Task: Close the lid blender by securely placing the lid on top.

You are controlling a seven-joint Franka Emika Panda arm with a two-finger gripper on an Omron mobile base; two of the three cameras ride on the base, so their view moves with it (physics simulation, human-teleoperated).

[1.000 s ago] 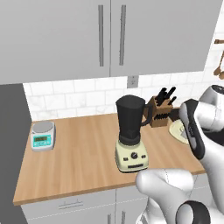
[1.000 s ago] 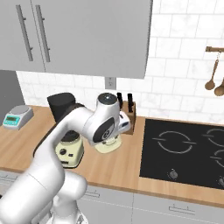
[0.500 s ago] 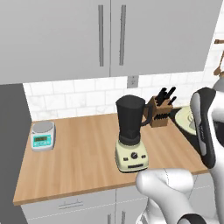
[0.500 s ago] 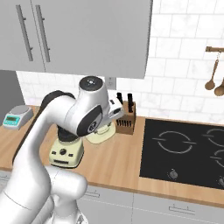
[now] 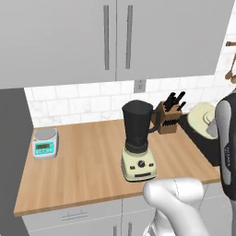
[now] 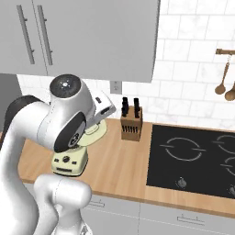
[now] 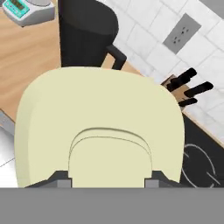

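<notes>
Home kitchen, wooden counter (image 5: 87,166), grey wall cabinets (image 5: 115,41), white tiled backsplash (image 6: 183,46), black hob (image 6: 193,158), knife block (image 6: 131,124)

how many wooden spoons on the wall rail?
2: wooden spoons and hang side by side from the rail above the cooktop; more may lie outside the frame.
</notes>
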